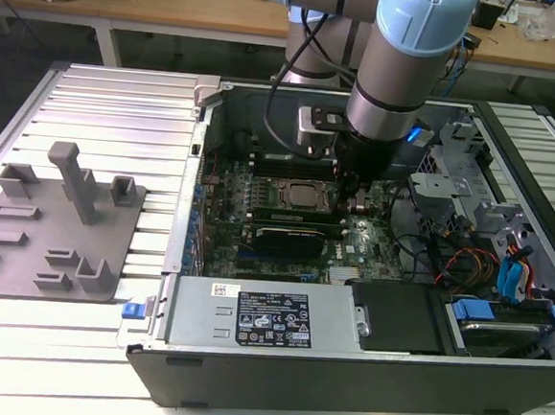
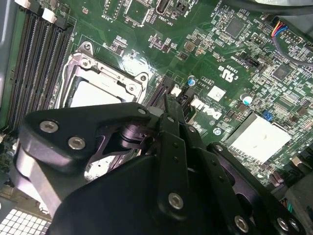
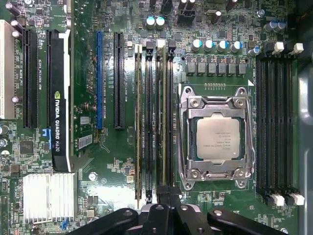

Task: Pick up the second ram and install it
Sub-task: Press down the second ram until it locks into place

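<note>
Evidently, step in hand: seating the second ram (image 3: 159, 122), judged from the first wrist view, where a thin stick stands edge-on in a memory slot (image 3: 148, 122) next to the processor (image 3: 218, 138).
Location of part: inside the open computer case (image 1: 247, 349), on the motherboard, directly under the gripper.
Gripper state: fingers of the gripper (image 3: 164, 195) pressed together over one end of the stick; whether they pinch its edge or merely bear on it cannot be told.
Good practice: press straight down along the slot with even load at both ends, and confirm that the end latches (image 3: 159, 44) close.
Risk: a tilted board could bind.
Arm pose: wrist vertical, lowered well into the case, gripper (image 1: 350, 199) pointing down at the board.
Clearance: graphics card (image 3: 57, 98) well apart.
</note>
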Tool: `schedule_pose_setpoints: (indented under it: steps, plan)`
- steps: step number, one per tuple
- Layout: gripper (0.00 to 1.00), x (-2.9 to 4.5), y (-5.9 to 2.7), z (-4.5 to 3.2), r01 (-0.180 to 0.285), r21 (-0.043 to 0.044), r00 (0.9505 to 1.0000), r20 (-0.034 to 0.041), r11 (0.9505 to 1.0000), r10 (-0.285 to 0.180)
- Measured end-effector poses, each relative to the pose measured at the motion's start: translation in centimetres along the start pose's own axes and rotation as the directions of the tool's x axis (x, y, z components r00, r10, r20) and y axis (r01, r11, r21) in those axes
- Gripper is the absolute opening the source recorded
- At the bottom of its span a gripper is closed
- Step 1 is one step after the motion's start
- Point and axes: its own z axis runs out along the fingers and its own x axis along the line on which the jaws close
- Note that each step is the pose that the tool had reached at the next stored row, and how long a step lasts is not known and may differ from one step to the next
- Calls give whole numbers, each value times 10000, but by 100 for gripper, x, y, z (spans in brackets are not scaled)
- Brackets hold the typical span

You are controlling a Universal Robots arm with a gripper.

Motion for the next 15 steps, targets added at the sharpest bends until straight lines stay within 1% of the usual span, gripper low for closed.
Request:
schedule_pose_setpoints:
  steps: [2, 3, 5, 7, 8, 11, 12, 14, 15]
  plan:
    - [8, -3, 1, -59, 0, -3, 10000, -16, 10000, 0]
    - [8, -6, 2, -104, 0, -3, 10000, -18, 10000, 0]
    - [8, -7, 2, -124, 0, -3, 10000, -18, 10000, 0]
    - [8, -8, 2, -125, 1, -3, 10000, -17, 10000, -1]
    - [8, -7, 19, -126, 2, -3, 10000, -19, 10000, -2]
    - [8, -5, 263, -122, 2, 3, 10000, -7, 10000, -2]
    - [8, -5, 322, -121, 0, 4, 10000, -6, 10000, 0]
    - [8, -3, 477, -119, 2, 6, 10000, -2, 10000, -2]
    - [8, -2, 522, -118, 1, 5, 10000, 2, 10000, -1]
